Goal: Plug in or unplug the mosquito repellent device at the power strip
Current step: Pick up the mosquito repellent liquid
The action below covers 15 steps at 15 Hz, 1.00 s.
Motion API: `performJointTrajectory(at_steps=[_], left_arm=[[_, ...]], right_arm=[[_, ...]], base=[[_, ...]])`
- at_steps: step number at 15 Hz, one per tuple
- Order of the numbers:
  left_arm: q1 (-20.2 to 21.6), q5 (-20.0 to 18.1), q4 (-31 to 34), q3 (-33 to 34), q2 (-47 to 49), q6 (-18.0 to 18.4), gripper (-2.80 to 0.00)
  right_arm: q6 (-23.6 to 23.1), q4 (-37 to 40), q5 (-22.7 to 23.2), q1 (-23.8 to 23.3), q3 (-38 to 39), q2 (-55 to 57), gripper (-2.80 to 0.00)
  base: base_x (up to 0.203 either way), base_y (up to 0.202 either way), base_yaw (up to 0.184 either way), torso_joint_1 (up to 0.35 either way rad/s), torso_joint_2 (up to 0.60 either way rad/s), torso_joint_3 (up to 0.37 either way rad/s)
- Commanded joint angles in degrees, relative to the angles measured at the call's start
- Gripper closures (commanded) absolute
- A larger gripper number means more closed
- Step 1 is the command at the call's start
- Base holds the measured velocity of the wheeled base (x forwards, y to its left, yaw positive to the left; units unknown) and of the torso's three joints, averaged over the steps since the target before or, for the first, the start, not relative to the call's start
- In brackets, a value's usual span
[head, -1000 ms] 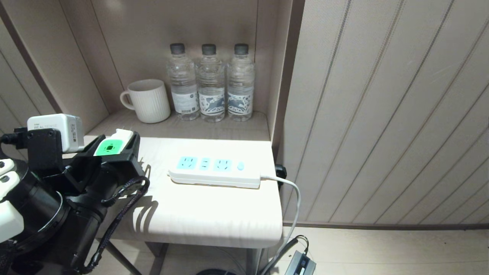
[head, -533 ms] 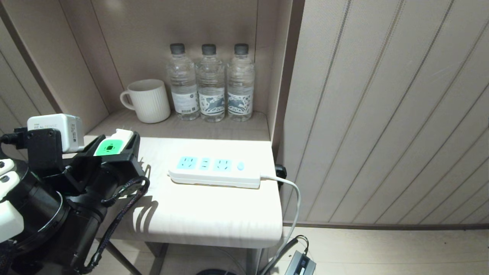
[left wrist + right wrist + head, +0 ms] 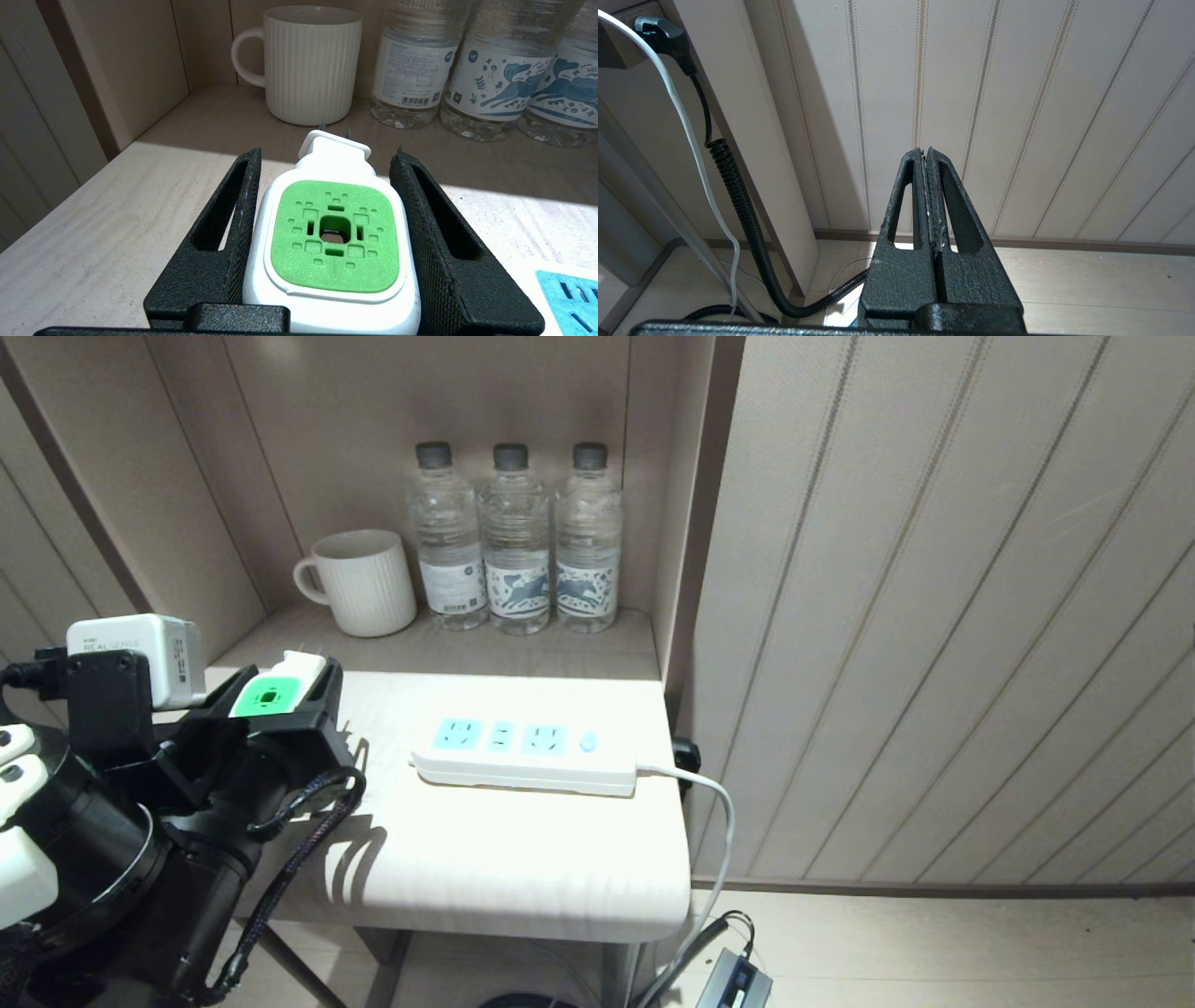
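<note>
We see our left hand (image 3: 327, 233) pinching the mosquito repellent device (image 3: 332, 238) between its two black, rough-grained fingers (image 3: 243, 210), which are wedge-shaped with long cut-out slots. The device's cap is a rounded white plastic square with a matte bright-green face, pierced by small square holes around a central opening. A white neck sticks out at its far end, and two thin metal prongs show just past it. In the head view the held device (image 3: 273, 691) sits over the far left part of the counter (image 3: 523, 859), left of the power strip (image 3: 527, 753) and apart from it.

The counter is pale, with a faint wood-like grain and a rounded near edge. The power strip lies flat on it, a long white bar with light-blue socket faces and a small blue oval button at its right end. Its white cord (image 3: 714, 821) drops over the counter's right edge.

Farther back, on a beige shelf, stands a white ribbed mug (image 3: 362, 582) with a loop handle. Just right of it three clear plastic water bottles (image 3: 513, 541) with grey caps and printed labels stand side by side.

Our right hand (image 3: 928, 200) has its textured black fingers pressed together, facing a grooved beige wall panel (image 3: 1017, 116), with a coiled black cable (image 3: 738, 210) nearby.
</note>
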Motion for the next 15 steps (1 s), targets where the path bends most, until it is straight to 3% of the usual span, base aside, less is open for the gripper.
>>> performJointTrajectory(at_steps=[1, 15], left_arm=[[0.0, 0.3, -0.4, 0.0, 0.0, 0.0, 0.00], [0.1, 0.3, -0.5, 0.3, 0.0, 0.0, 0.00]], right_arm=[[0.0, -0.1, 0.0, 0.0, 0.0, 0.0, 0.00], [0.0, -0.1, 0.0, 0.0, 0.0, 0.0, 0.00]], base=[[0.000, 0.000, 0.000, 0.000, 0.00, 0.000], [0.000, 0.000, 0.000, 0.000, 0.00, 0.000]])
